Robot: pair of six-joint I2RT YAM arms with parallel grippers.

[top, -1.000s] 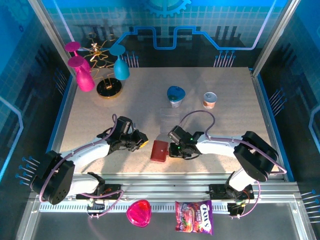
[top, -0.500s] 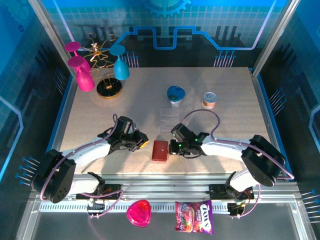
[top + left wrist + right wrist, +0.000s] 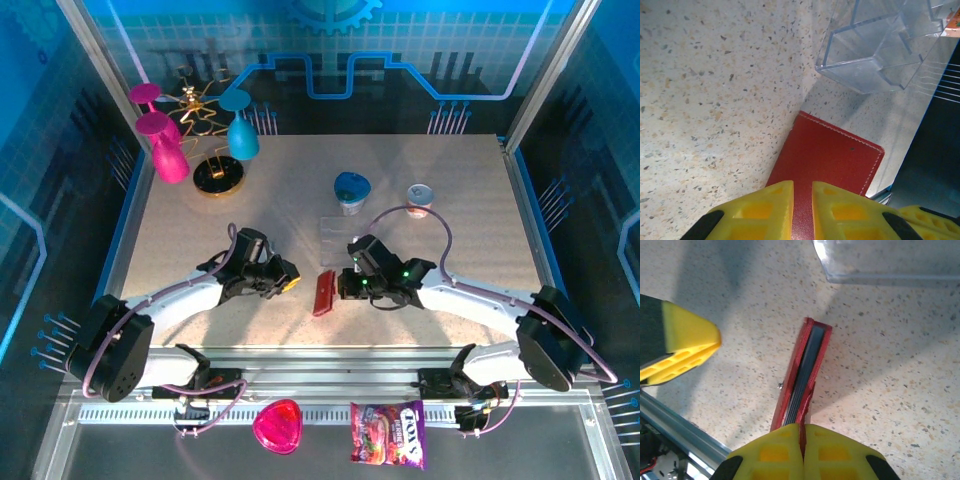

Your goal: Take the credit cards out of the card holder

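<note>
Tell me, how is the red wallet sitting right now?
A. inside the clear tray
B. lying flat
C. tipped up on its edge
C: the right claw pinches the wallet so it stands on edge, its dark inner layers showing.

Your card holder [image 3: 323,292] is dark red with pale stitching along its edge, grey layers showing inside. Both grippers wear yellow fingers [image 3: 767,212]. You're working on a beige speckled table [image 3: 280,190], beside a clear plastic tray [image 3: 880,45].
</note>
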